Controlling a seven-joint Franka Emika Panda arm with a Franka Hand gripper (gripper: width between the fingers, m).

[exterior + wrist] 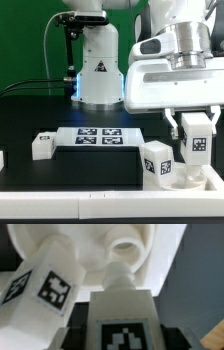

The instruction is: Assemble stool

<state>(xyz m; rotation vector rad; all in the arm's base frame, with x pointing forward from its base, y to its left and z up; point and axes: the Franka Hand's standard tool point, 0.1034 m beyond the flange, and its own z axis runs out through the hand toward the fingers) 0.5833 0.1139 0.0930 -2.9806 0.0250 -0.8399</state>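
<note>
The marker board point(97, 137) is being borne by the table point(60, 170) before the robot base point(97, 75), with a loose leg point(42, 146) lying near it toward the exterior view's left. At the exterior view's right, a standing leg point(157, 160) is being carried on the seat point(205, 181). Just beside it, a held leg point(197, 138) is being poised over a socket point(125, 247).

Black table point(25, 125) carries marker board point(100, 137), loose leg point(42, 146) (tagged) and round seat point(205, 180).

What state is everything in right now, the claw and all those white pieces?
gripper: shut on the held leg.
held leg: upright, peg just short of an empty socket.
seat: lying flat, that socket unfilled.
second leg: standing on the seat, seemingly fitted.
loose leg: free on the table, untouched.
</note>
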